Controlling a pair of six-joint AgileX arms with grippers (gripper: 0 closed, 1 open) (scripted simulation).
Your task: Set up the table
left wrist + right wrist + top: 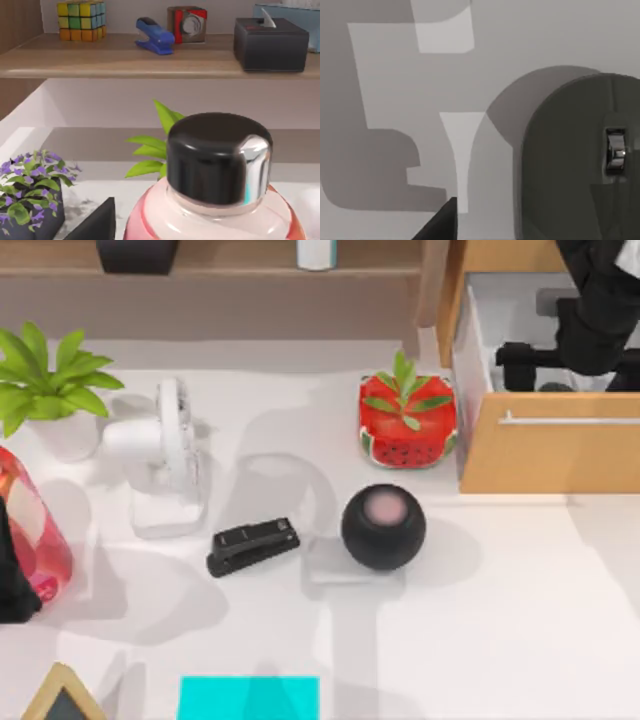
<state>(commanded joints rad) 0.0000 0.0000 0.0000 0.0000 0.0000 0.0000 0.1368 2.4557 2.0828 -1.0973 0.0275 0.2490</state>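
While the right arm (600, 310) is reaching into the open drawer (480, 350) of the light-wood cabinet (550, 455), the right claw (520, 358) is hovering close over a dark grey mouse (575, 160). I'd say it should be centring on the mouse's body, squeezing across the narrow sides, then lifting straight up past the drawer front before swinging out to the white desk (500, 620), which is lying bare just in front of the cabinet. The arm itself is blocking most of the drawer from above, but that claw is open. The left claw (14, 570) is sitting cut off at the desk's left edge against a pink bottle (35, 530); I cannot tell whether it is grasping it.
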